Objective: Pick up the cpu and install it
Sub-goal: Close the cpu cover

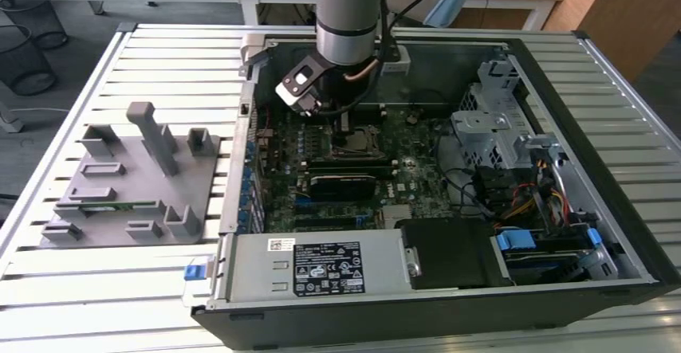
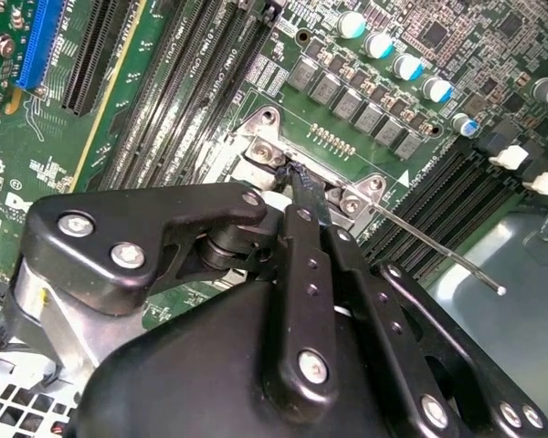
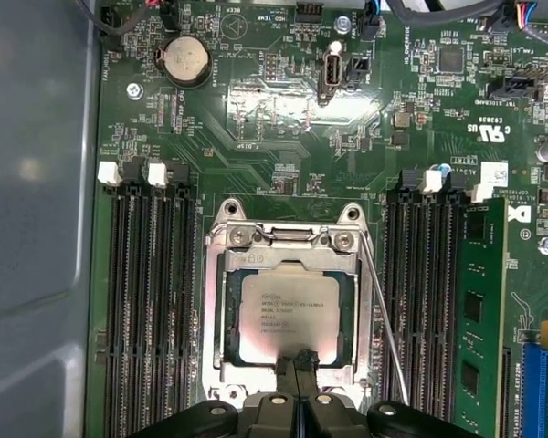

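The cpu point(image 3: 288, 315), a flat square chip with a silver-grey top, lies flat inside the metal socket frame point(image 3: 215, 310) on the green motherboard point(image 3: 283, 119). My gripper point(image 3: 297, 363) is shut, its two black fingertips pressed together and resting at one edge of the cpu's top. In the second wrist view the gripper point(image 2: 297, 175) points down at the socket's hinge end, fingertips together with nothing between them. In the exterior view the gripper point(image 1: 355, 132) reaches down into the open computer case point(image 1: 596, 130), right over the socket.
A thin metal socket lever point(image 3: 384, 328) stands loose beside the socket. Memory slots point(image 3: 151, 310) flank it on both sides, and one holds a green module point(image 3: 479, 319). A grey plastic tray point(image 1: 117, 209) sits on the slatted table at the exterior view's left.
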Tool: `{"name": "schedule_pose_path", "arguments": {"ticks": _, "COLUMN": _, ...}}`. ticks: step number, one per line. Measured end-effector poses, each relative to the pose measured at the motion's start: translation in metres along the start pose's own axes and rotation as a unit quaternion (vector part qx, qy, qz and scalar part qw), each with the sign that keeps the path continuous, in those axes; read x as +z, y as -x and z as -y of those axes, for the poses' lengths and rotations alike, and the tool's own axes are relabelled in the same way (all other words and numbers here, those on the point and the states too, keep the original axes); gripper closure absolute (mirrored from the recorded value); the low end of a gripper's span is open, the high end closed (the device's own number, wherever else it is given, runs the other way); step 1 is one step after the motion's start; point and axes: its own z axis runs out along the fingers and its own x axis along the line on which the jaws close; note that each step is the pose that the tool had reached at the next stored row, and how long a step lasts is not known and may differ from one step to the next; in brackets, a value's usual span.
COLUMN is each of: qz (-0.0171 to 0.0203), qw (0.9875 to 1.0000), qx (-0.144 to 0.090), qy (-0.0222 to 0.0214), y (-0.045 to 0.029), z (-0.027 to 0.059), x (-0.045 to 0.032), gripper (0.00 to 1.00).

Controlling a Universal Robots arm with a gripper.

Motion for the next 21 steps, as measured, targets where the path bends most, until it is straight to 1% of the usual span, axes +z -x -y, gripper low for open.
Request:
{"name": "schedule_pose_path", "arguments": {"ticks": 5, "qz": -0.0012, "qw": 1.0000, "qx": 0.000, "qy": 0.0001, "y": 0.0000, "z": 0.0000, "x": -0.0010, "gripper": 0.89}}
{"name": "schedule_pose_path", "arguments": {"ticks": 11, "qz": -0.0012, "qw": 1.0000, "qx": 0.000, "qy": 0.0001, "y": 0.0001, "z": 0.0000, "x": -0.0083, "gripper": 0.89}}
{"name": "schedule_pose_path", "arguments": {"ticks": 13, "qz": -0.0014, "qw": 1.0000, "qx": 0.000, "qy": 0.0000, "y": 0.0002, "z": -0.0007, "x": -0.0083, "gripper": 0.89}}
{"name": "schedule_pose_path", "arguments": {"ticks": 17, "qz": -0.0016, "qw": 1.0000, "qx": 0.000, "qy": -0.0026, "y": 0.0012, "z": -0.0067, "x": -0.0084, "gripper": 0.89}}
{"name": "schedule_pose_path", "arguments": {"ticks": 21, "qz": -0.0028, "qw": 1.0000, "qx": 0.000, "qy": -0.0037, "y": 0.0025, "z": -0.0103, "x": -0.0084, "gripper": 0.89}}
